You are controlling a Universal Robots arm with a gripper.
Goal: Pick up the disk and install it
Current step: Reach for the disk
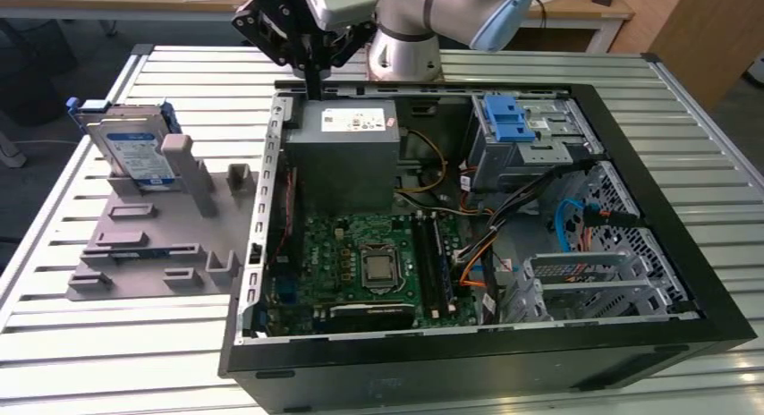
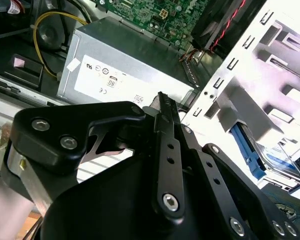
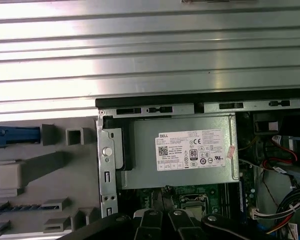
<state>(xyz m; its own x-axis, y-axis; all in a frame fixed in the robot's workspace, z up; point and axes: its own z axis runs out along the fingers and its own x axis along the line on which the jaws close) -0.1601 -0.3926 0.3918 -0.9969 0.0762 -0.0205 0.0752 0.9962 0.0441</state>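
Judging how far along the job is, we find it at its very start. The disk [image 1: 129,147] stands on edge in a grey holder [image 1: 143,254] on the counter [image 1: 72,343], at the exterior view's left. It is outside the open computer case [image 1: 478,366] and well apart from the end effector [image 1: 313,82].

The end effector hangs over the far left corner of the case, just above the grey power supply [image 1: 346,156]. Its fingertips are drawn together and we see nothing between them. From this we judge that the pick-up is not yet done and the whole install is left.

A metal drive cage [image 1: 556,120] with a blue latch [image 1: 511,129] sits at the far right inside the case, across from the holder with the power supply between them. We cannot tell whether this cage is the slot meant for the disk.
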